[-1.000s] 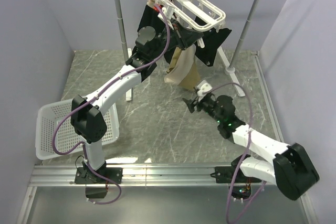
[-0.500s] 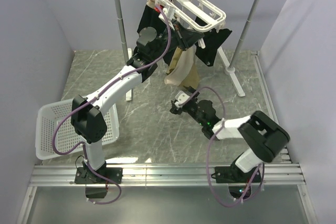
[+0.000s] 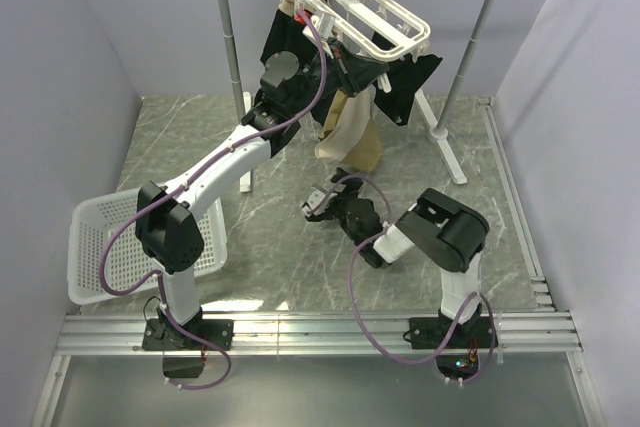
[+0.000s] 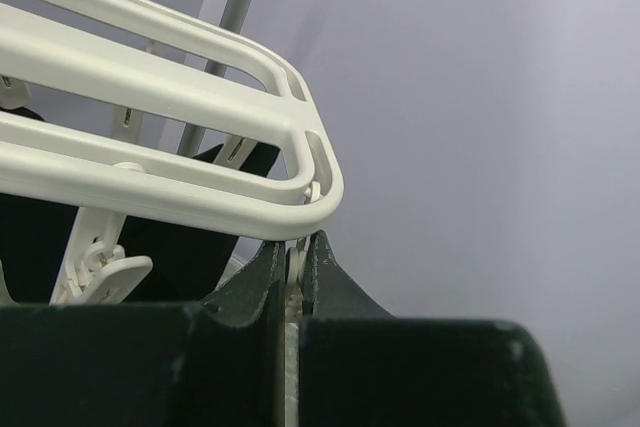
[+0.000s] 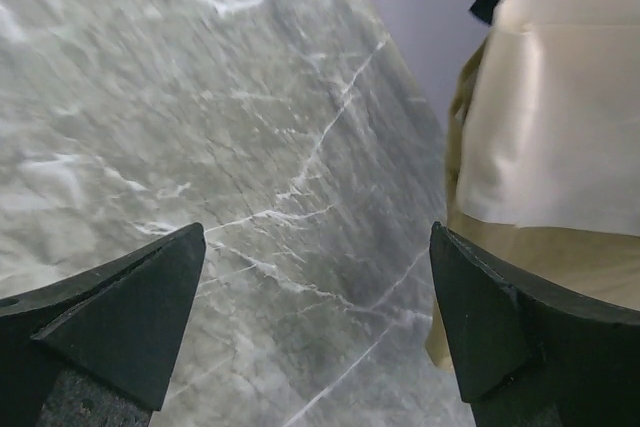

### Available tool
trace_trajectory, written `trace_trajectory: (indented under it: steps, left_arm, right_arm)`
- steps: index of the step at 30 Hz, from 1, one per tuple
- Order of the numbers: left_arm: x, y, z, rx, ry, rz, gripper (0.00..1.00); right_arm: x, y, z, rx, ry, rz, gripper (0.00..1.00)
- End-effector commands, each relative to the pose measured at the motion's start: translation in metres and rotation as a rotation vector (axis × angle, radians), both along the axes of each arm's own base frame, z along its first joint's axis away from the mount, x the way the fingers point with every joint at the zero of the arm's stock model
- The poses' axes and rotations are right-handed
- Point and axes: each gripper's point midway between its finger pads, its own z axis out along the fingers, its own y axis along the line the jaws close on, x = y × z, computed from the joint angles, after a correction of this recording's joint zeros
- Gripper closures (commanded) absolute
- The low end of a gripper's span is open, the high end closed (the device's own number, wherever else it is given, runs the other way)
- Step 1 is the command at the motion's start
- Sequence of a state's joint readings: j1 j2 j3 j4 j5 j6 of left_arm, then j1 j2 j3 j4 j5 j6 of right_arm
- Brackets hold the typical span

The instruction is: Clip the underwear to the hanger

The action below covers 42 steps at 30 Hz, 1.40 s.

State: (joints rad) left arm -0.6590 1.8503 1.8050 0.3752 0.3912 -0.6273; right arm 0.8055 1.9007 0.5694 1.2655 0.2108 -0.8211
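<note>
Left gripper (image 4: 292, 250) pinched on hanger (image 4: 180, 67) clip (image 4: 292, 297); right gripper (image 5: 315, 237) wide open, empty, underwear (image 5: 560, 117) hanging ahead-right of it.

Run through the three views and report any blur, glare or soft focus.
Top external: even, soft light, faint shadows, sharp throughout, the right pincer included. Left wrist: the hanger is crisp but very bright; the left pincer, shut on a clip, is dark and soft-edged. Right wrist: the table smears with blur at upper left; the underwear looks slightly washed out.
</note>
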Motion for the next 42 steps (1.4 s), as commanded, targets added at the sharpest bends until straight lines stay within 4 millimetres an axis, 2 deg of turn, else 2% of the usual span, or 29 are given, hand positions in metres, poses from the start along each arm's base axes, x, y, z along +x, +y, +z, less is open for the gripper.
trace_trajectory:
  steps: [1,4,13,18,24,31,36,42]
  left_arm:
    - [-0.016,0.006,0.033,-0.036,-0.079,-0.012,1.0]
    - [-0.016,0.005,0.032,-0.032,-0.078,-0.016,1.0]
    - [-0.017,0.005,0.03,-0.017,-0.082,-0.012,1.0]
    - [-0.015,0.004,0.028,-0.019,-0.076,-0.014,1.0]
    - [-0.012,0.0,0.03,-0.017,-0.079,-0.018,1.0]
    - [-0.01,-0.001,0.025,-0.006,-0.072,-0.018,1.0]
    - [-0.009,-0.002,0.024,-0.002,-0.073,-0.019,1.0]
    - [-0.009,-0.002,0.025,-0.002,-0.076,-0.016,1.0]
  right_arm:
    - [0.012,-0.007,0.118,0.311,-0.386,-0.097,0.0]
    - [0.015,-0.006,0.117,0.319,-0.382,-0.123,0.0]
    - [0.015,-0.009,0.15,0.365,-0.442,-0.16,0.0]
    - [0.016,-0.008,0.144,0.322,-0.448,-0.158,0.0]
    - [0.012,-0.013,0.159,0.358,-0.463,-0.162,0.0]
    - [0.033,-0.02,0.168,0.36,-0.501,-0.227,0.02]
    - [0.039,-0.025,0.169,0.359,-0.507,-0.241,0.04]
    - [0.051,-0.037,0.169,0.346,-0.52,-0.285,0.13]
